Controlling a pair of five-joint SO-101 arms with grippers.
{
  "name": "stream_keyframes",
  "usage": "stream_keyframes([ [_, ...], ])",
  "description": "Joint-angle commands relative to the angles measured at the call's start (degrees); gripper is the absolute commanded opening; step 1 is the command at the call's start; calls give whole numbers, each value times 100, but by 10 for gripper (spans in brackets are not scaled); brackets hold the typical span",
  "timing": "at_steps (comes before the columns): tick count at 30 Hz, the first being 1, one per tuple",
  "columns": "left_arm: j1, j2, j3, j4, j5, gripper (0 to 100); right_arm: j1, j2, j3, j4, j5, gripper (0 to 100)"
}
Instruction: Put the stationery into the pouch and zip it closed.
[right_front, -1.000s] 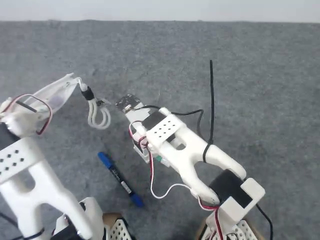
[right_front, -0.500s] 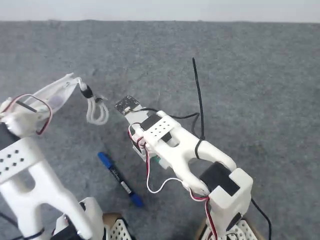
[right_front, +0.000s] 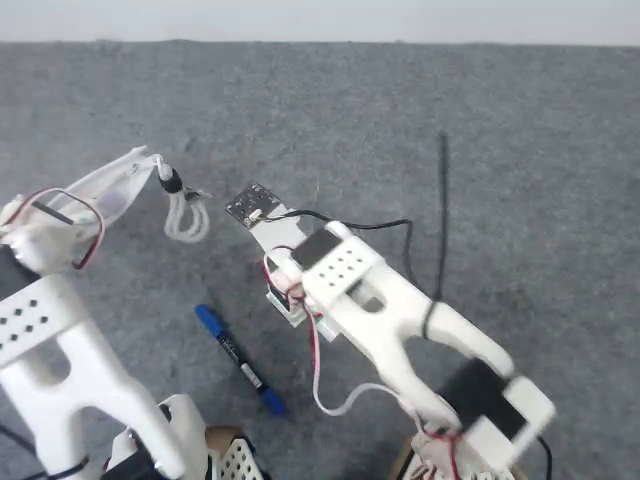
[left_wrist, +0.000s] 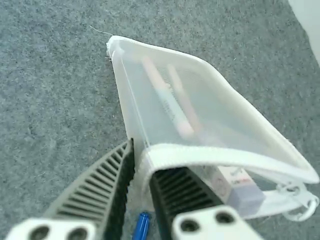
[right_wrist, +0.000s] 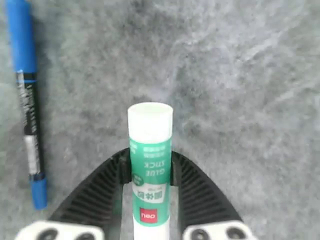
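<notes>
Pouch (right_front: 115, 185) first: in the high view it is at the left of the grey mat (right_front: 500, 150), held by the left arm, with the white cord loop (right_front: 186, 218) of its zip pull hanging off one end. The blue pen (right_front: 240, 358) lies loose on the mat between the two arms, well apart from the pouch. The right arm is over the middle of the mat, near the pen.

In the left wrist view, the left gripper (left_wrist: 142, 185) has its jaws clamped on the pouch's white rim. Through the translucent wall you can see pens (left_wrist: 170, 102) already inside.

In the right wrist view, the right gripper (right_wrist: 150, 160) has its jaws closed around the glue stick (right_wrist: 150, 132), whose capped end sticks out past the fingertips above the mat. The blue pen lies alongside, not touching it.

You look to be at the loading step, with the glue stick in hand. Next, carry it across to the pouch's mouth, line its length up with the opening, and let go only once its end is past the rim. Keep the left grip steady. The pen and the zip remain.
</notes>
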Motion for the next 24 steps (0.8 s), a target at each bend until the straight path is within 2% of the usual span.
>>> stream_keyframes([
  [1, 9, -79, -48, -202, 53, 11, -40, -1200, 220, 31, 79, 6],
  [4, 26, -79, -57, -202, 53, 11, -40, -1824, 404, 22, 79, 6],
  [8, 378, -79, -92, -202, 53, 11, -31, -2492, 615, -127, 44, 6],
  [17, 1556, -79, -778, 202, 44, 11, -22, -4031, 2119, -2088, 44, 6],
  [24, 2382, -70, -1464, 651, 44, 10, -13, -5745, 3138, -2967, 44, 6],
])
